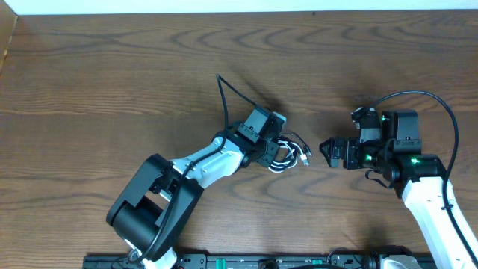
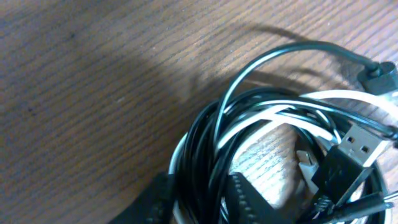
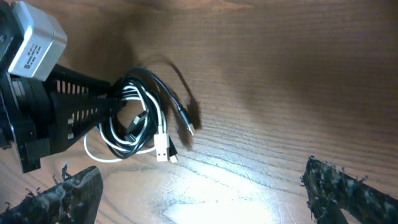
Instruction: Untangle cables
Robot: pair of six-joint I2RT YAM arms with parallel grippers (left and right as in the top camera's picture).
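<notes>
Overhead: cables (image 1: 290,155) sit bunched mid-table (image 1: 112,75), between the arms. Left gripper (image 1: 270,155) is on the bundle. Right gripper (image 1: 327,153) is just beside it, facing in.
Left wrist: fingers (image 2: 244,198) clamp black and white strands, probably as an anchor.
Right wrist: right jaws spread wide and empty, lined up on the loose plug ends (image 3: 165,149), probably to pull one free.

A robotics lab bench is indicated: a left arm (image 1: 173,185) and right arm (image 1: 433,205) are mounted at six o'clock on a wood-grain table (image 1: 89,82).
</notes>
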